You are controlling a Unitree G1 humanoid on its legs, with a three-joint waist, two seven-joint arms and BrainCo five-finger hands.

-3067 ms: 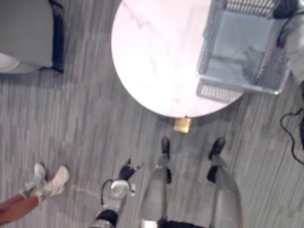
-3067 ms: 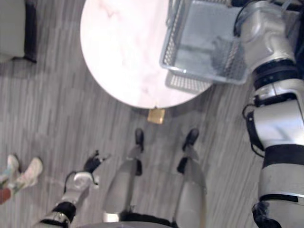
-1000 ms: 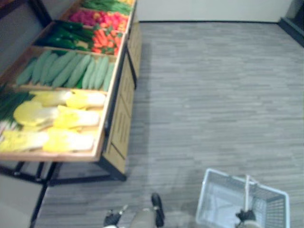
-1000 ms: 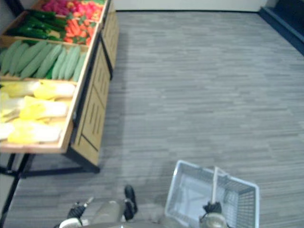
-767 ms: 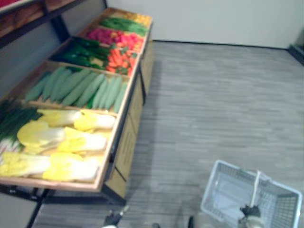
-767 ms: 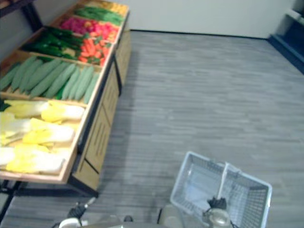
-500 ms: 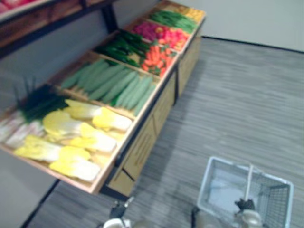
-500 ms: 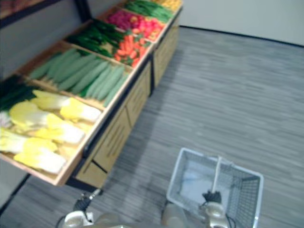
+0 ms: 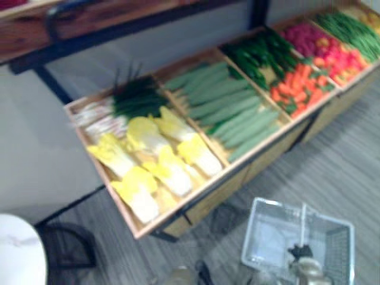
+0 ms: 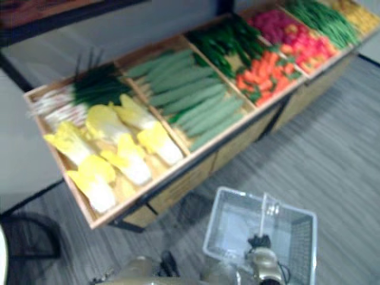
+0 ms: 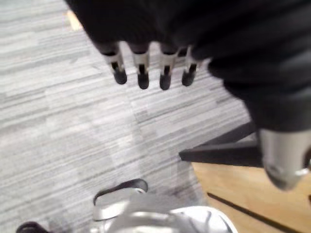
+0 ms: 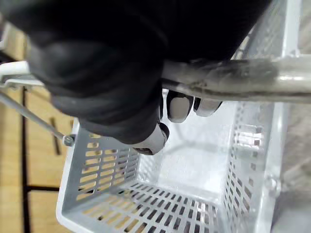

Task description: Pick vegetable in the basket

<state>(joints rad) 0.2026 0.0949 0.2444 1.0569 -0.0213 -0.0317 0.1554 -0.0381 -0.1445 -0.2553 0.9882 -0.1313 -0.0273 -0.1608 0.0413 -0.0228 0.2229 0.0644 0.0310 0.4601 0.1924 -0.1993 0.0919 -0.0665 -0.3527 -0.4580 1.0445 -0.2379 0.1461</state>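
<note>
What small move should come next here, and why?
Probably lift the left hand toward the nearest yellow cabbages: it hangs open over the floor, while the right hand grips the handle of the basket, which looks empty.

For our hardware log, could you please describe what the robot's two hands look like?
The left hand has slim silver fingers with dark rounded tips, a thicker silver thumb, and a dark cover over its back. The right hand looks alike: a dark cover and silver fingers ending in dark tips.
</note>
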